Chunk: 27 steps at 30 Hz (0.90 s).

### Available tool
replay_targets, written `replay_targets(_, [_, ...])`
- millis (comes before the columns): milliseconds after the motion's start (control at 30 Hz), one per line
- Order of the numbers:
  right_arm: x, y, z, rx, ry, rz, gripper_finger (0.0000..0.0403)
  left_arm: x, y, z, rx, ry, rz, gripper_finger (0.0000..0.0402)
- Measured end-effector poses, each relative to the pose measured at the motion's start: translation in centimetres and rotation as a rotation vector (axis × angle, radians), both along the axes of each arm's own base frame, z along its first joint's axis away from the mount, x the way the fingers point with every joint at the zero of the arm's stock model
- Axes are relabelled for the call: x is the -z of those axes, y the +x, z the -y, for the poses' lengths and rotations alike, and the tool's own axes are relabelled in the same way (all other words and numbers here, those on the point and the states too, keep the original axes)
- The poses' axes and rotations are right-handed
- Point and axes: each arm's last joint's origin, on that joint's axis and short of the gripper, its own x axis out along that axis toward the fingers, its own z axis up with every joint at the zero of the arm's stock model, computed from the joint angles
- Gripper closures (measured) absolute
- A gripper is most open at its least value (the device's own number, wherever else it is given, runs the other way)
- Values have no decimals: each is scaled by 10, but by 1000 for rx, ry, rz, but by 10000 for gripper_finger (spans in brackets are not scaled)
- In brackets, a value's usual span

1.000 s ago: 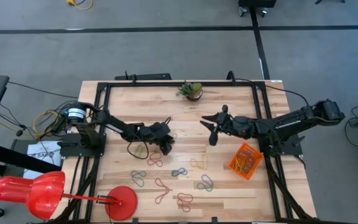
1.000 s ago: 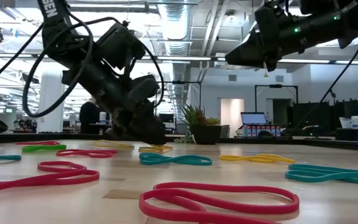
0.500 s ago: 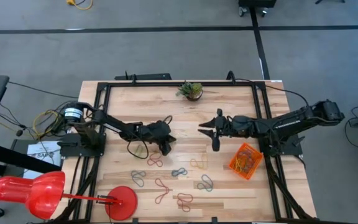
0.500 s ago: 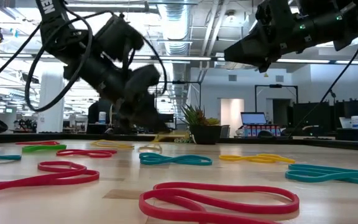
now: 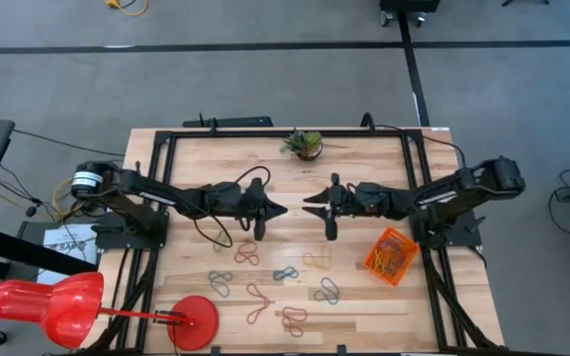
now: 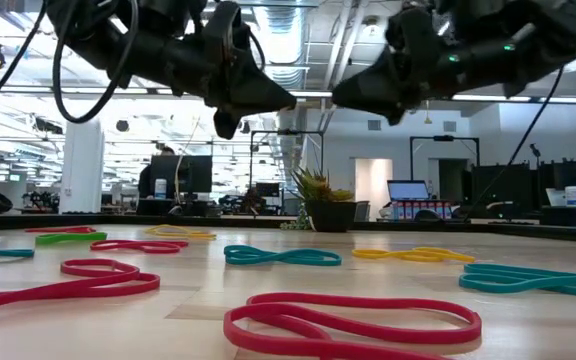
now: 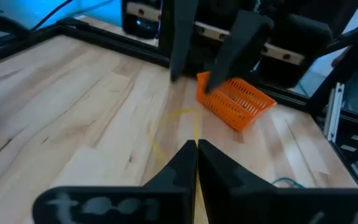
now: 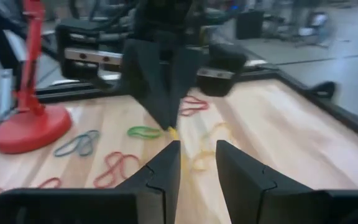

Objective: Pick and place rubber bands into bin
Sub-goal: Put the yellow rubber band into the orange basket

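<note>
Left gripper [image 5: 277, 210]: fingers together, seemingly pinching a yellow band [image 8: 170, 130]. It's tip-to-tip w/ right gripper [image 5: 312, 210], fingers apart, both above mid-desk [image 5: 364, 168]. Bin [image 5: 391, 254] lies on right arm's side, so right's nearer. Other bands [image 5: 275, 275] loose on desk.

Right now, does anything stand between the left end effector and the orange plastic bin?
Yes. The open right end effector hangs tip to tip with the left end effector, which is shut on a thin yellow rubber band. It sits on the line to the shallow orange translucent plastic bin beyond it.
</note>
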Motion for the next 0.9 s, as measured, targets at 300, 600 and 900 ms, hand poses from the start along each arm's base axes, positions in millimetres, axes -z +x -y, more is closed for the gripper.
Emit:
replay_targets(300, [7, 42, -1, -106, -71, -99, 305, -3, 0, 3, 84, -19, 17, 401])
replay_targets(600, [4, 53, 0, -133, -64, -127, 305, -4, -1, 2, 79, -17, 19, 401])
replay_targets(900, [3, 51, -3, -145, -64, -138, 305, -2, -1, 0, 21, 8, 3, 401])
